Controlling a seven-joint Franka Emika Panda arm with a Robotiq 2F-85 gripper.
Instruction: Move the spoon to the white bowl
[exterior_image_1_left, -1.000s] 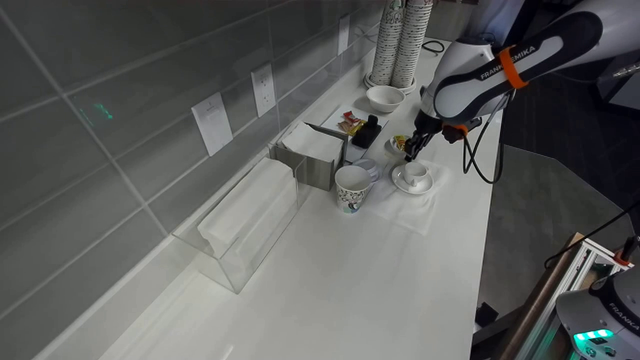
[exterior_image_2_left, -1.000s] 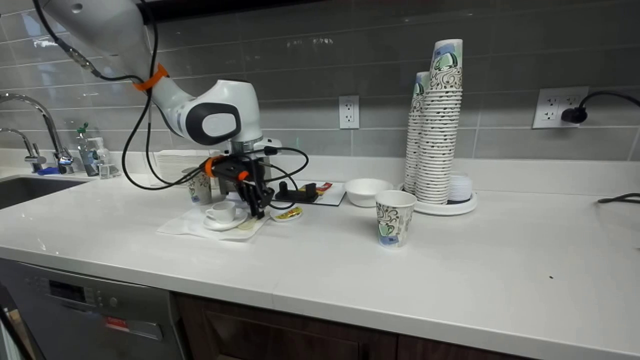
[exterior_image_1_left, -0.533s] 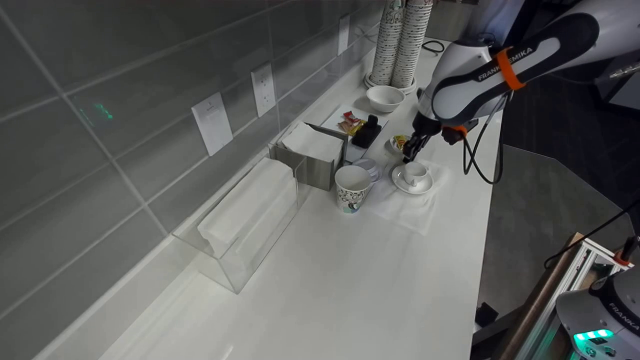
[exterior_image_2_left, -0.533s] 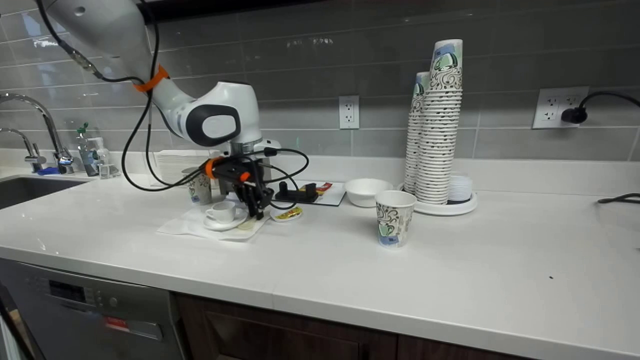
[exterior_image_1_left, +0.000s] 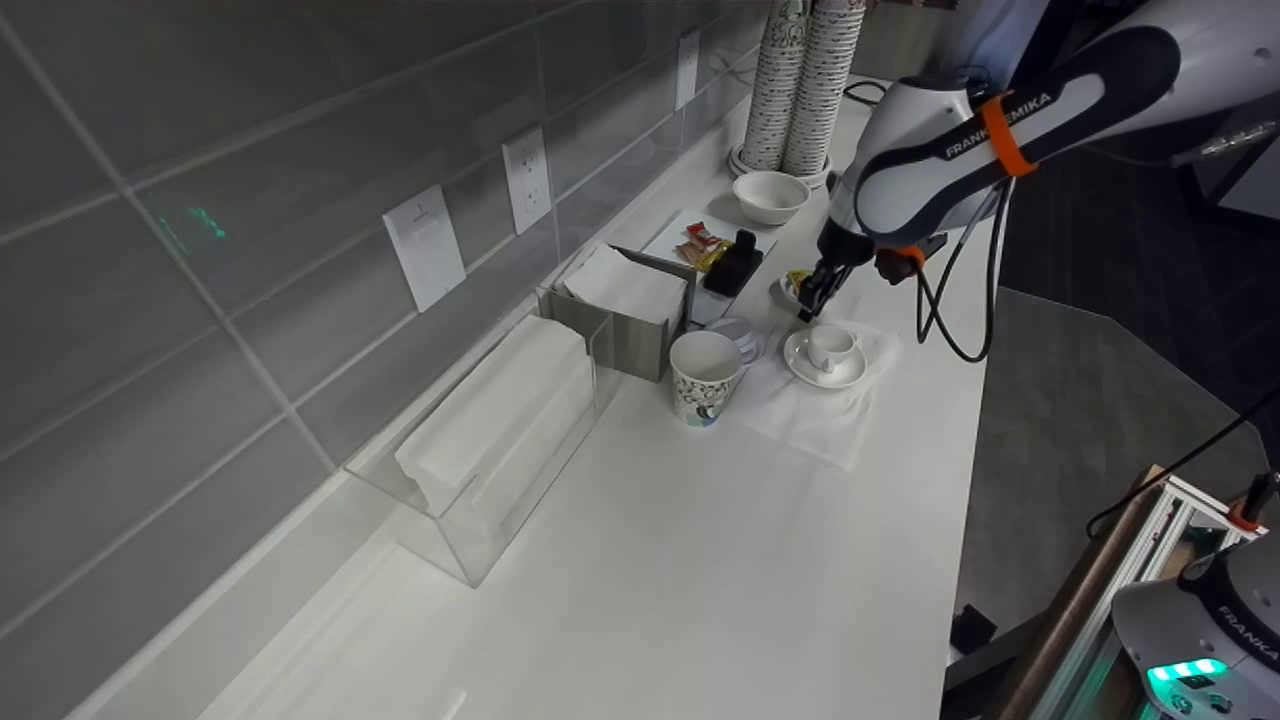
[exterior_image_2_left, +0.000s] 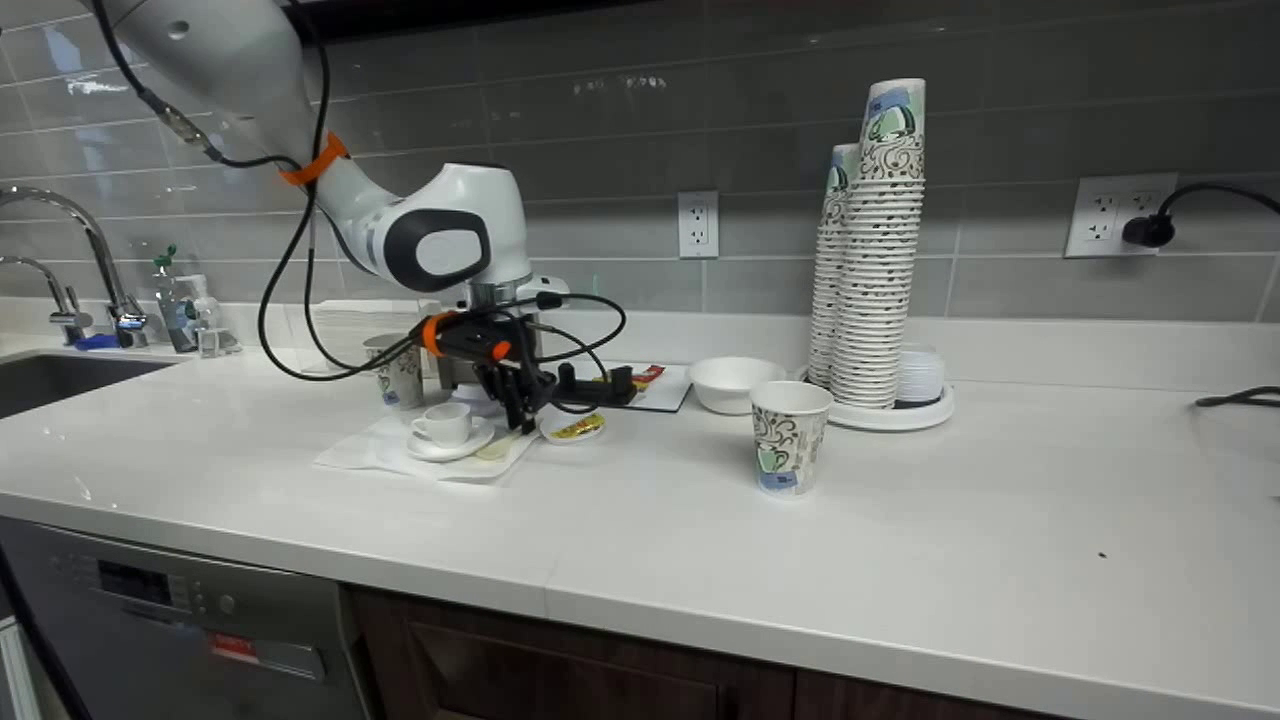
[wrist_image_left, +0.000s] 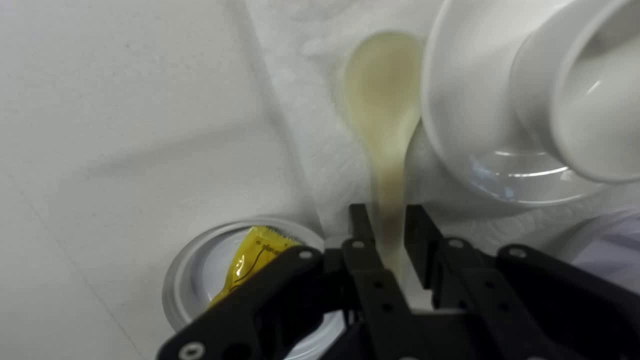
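White arm (exterior_image_2_left: 355, 205): in an exterior view, slanting in from upper left, wrist bent downward | gripper (wrist_image_left: 388, 215): lower middle of wrist view, fingers parted astride spoon (wrist_image_left: 386, 100) at its handle (not pinching) | spoon head: upper middle, on napkin (wrist_image_left: 320, 135) | mug (wrist_image_left: 535, 95) on saucer (wrist_image_left: 465, 100), upper right | dish (wrist_image_left: 175, 285), lower left: yellow packet (wrist_image_left: 250, 260) | bowl (exterior_image_2_left: 737, 388): in an exterior view, right of centre

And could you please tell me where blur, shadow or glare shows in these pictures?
Wrist view: the spoon looks soft-edged, bright glints lie on the saucer, and a faint shadow crosses the counter; in an exterior view, green light reflects off the wall tiles.
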